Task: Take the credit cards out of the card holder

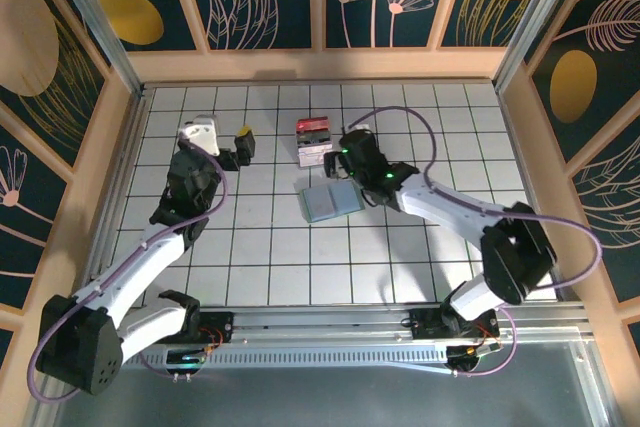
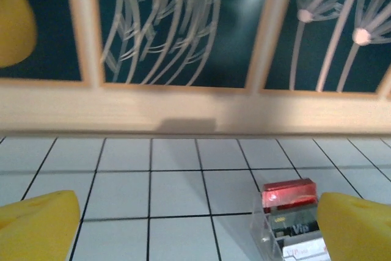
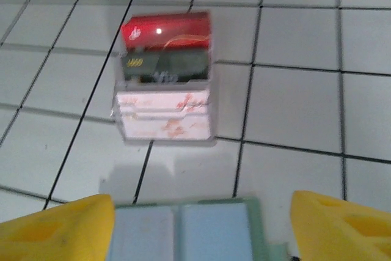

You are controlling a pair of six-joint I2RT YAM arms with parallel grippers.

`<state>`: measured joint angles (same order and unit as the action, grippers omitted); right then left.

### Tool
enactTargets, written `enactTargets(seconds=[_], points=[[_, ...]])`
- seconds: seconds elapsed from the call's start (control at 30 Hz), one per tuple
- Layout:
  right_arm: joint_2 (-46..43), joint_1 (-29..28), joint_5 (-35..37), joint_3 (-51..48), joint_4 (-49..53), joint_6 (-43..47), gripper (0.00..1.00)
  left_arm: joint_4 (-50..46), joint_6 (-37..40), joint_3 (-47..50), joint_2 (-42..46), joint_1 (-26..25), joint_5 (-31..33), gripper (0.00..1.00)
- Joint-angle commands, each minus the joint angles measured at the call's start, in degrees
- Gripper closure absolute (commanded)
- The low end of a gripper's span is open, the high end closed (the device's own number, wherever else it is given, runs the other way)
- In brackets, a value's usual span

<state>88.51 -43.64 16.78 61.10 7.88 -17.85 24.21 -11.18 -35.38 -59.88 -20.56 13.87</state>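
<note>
Lying open, the holder [image 3: 211, 227] sits under the right claw [image 3: 198, 242], whose fingers are spread. Cards [image 3: 166, 30] stand in a clear box [image 3: 168, 141] nearby. Left claw [image 2: 197, 230] is spread too.

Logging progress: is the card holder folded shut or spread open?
Spread open: the card holder lies flat, two pale panels side by side around a centre crease. Contents: cannot tell.
</note>
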Motion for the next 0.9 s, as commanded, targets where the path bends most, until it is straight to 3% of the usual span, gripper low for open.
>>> enactTargets(seconds=[0.0,0.17,0.23,0.5,0.87], points=[[4.82,-3.68,1.05,3.91,5.60,-0.50,0.32,2.25,-9.02,2.77,1.96,0.42,10.46,0.01],[11.66,-6.87,-1.07,8.07,10.45,-2.56,0.48,1.40,-12.78,5.49,3.96,0.41,15.09,0.01],[13.73,-7.15,-2.56,9.24,12.20,-3.56,0.49,1.75,-13.56,6.31,4.30,0.43,15.91,0.01],[19.54,-7.26,-7.19,11.56,16.29,-5.71,0.45,2.18,-15.01,6.51,2.37,0.43,16.39,0.01],[23.31,-7.34,-7.37,12.78,17.78,-5.98,0.35,1.29,-15.39,5.59,-0.40,0.41,15.77,0.01]])
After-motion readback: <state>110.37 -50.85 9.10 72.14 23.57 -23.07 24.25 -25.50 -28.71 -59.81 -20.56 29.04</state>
